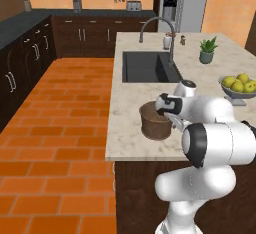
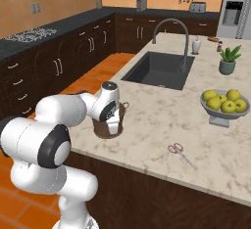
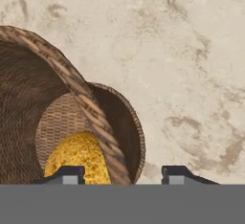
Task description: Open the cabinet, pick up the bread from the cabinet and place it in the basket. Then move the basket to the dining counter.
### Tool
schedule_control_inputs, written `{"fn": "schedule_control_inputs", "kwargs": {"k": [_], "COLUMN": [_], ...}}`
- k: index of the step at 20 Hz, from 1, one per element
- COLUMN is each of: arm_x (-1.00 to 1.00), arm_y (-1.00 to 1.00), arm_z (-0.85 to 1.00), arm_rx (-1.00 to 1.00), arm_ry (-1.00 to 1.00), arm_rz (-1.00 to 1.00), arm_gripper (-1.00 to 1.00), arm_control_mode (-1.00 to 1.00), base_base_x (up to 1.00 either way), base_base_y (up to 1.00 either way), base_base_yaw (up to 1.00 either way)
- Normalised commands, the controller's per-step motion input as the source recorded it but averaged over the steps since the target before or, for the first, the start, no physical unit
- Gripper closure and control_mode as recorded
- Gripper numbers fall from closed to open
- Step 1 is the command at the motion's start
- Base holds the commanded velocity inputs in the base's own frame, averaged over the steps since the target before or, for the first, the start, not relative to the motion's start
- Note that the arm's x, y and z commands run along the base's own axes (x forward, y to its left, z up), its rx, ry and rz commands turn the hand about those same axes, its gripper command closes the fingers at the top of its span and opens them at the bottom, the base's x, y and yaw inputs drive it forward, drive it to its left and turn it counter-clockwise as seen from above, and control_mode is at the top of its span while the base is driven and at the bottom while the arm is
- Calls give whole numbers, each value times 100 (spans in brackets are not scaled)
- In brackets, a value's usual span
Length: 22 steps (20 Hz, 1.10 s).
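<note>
The round brown basket (image 1: 152, 124) (image 2: 105, 129) stands upright on the dining counter (image 1: 130, 145) (image 2: 162, 120), close to its front-left corner. In the hand view the yellow bread (image 3: 79, 153) lies inside the basket (image 3: 28, 98). My gripper (image 1: 170, 119) (image 2: 114, 124) (image 3: 123, 174) hangs straight over the basket's rim, pointing down. It is open. The woven rim runs between the fingertips, and neither tip touches it. The cabinet is out of view.
A dark sink (image 1: 147, 65) (image 2: 159, 69) with a curved faucet (image 1: 165, 25) lies beyond the basket. A bowl of yellow-green fruit (image 1: 240, 85) (image 2: 225, 103), a potted plant (image 1: 207, 50) and scissors (image 2: 179, 150) sit to the right. The counter edge runs just beside the basket.
</note>
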Motion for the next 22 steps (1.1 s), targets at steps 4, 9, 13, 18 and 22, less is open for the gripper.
{"fn": "schedule_control_inputs", "kwargs": {"k": [4,9,13,18,22], "arm_x": [0,-16,-59,-77,-97], "arm_y": [9,4,6,43,86], "arm_z": [64,99,100,96,75], "arm_rx": [-17,-10,-17,-34,-31], "arm_ry": [0,0,0,8,1], "arm_rz": [0,-1,-1,13,31], "arm_gripper": [-100,-100,-100,-100,-100], "arm_control_mode": [-100,-100,-100,-100,-100], "base_base_x": [0,0,0,0,0], "base_base_y": [0,0,0,0,0], "base_base_yaw": [0,0,0,0,0]}}
